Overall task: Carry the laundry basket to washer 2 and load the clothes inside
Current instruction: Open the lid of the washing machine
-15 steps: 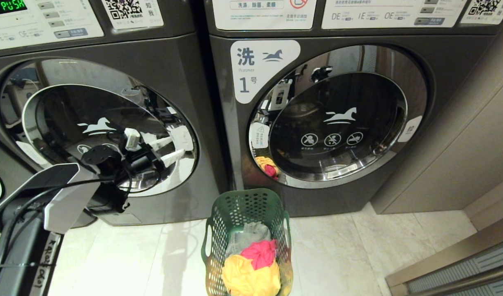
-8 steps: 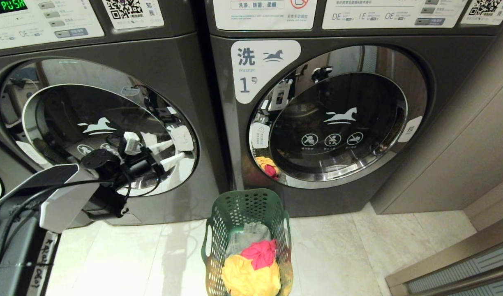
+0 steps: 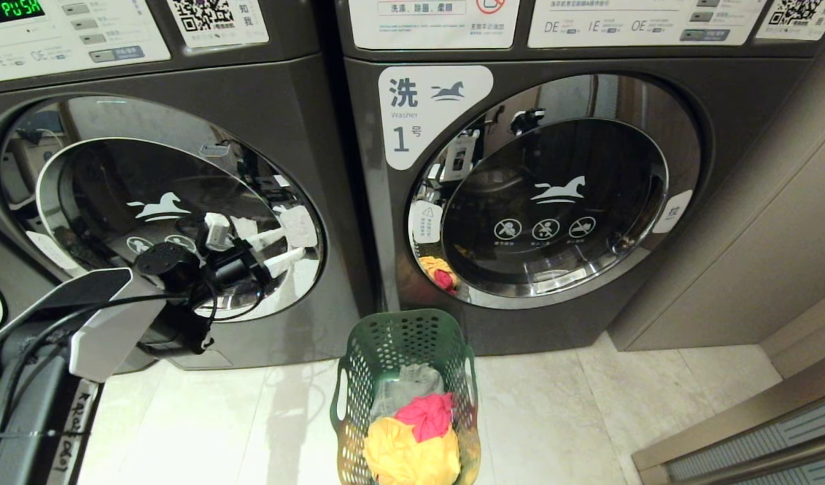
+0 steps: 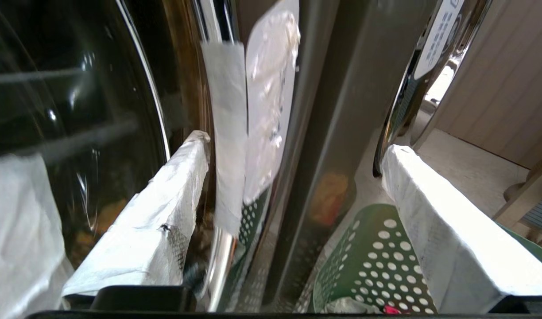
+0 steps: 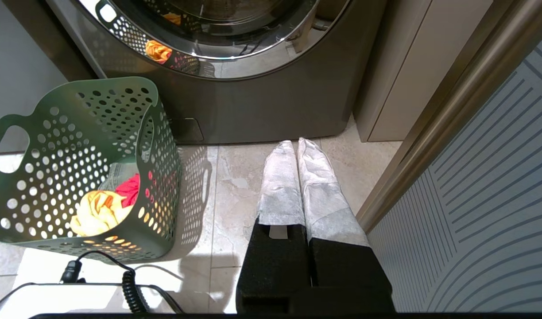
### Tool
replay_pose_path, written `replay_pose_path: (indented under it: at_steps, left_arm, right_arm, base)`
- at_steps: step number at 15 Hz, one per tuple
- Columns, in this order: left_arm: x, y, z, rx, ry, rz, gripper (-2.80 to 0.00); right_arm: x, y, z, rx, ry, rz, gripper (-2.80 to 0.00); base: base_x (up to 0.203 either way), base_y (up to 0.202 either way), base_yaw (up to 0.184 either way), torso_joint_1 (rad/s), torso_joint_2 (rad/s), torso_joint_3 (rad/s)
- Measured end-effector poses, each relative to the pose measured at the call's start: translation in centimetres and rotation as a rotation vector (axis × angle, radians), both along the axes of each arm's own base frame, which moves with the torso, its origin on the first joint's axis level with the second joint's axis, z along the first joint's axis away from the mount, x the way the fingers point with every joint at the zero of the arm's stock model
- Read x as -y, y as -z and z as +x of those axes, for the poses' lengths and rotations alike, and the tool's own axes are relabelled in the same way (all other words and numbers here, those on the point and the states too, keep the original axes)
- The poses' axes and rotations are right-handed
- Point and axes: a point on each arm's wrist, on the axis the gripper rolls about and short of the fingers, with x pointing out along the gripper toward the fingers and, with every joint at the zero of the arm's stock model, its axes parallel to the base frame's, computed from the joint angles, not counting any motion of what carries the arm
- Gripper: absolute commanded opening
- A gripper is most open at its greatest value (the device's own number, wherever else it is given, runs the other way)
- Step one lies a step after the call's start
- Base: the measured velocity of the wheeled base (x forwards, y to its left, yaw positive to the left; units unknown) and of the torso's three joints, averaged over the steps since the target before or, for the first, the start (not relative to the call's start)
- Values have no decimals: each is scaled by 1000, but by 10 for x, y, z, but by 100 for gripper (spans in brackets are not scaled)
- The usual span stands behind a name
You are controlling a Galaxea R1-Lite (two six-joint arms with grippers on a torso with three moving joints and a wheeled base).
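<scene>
- Head view: L gripper [image 3: 286, 246] hangs at the basket-side edge of washer 2's [image 3: 304, 101] round door [image 3: 116, 188], jaws spread wide and nothing between them yet.
- Vs a sec ago: the gripper has only nudged along the door rim. The door looks no further open, and the basket and clothes haven't moved.
- The laundry basket [image 3: 402, 343] stands on the floor below and to the side of the jaws, well apart from them, nearer washer "1" [image 3: 716, 168] than washer 2. The clothes [image 3: 412, 431] (yellow, pink-red, grey) are all inside it.
- L wrist view: one finger [image 4: 164, 212] sits over the door glass, the other out past the cabinet edge. The chrome rim and its white tab [image 4: 271, 88] lie between them, beyond the tips. Can't tell if anything touches.
- R wrist view: R gripper [image 5: 296, 144] is parked high over the floor tiles, fingers pressed together and holding nothing, basket off to one side.
- Read: carry step looks done and the job is now opening the door, with no real progress this sec. Loading hasn't started.
</scene>
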Motion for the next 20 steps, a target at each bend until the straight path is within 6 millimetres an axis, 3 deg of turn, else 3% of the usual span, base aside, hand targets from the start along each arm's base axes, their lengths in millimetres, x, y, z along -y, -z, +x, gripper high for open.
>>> replay_pose_path:
  at_steps: [11,20]
  left_arm:
    - [4,-1,9,29,127,50,0]
    - [25,-1,18,86,161,55,0]
  right_arm:
    - [0,0,0,0,0,0,-280]
    - [0,0,0,0,0,0,-280]
  base:
    - [0,0,0,0,0,0]
    - [0,0,0,0,0,0]
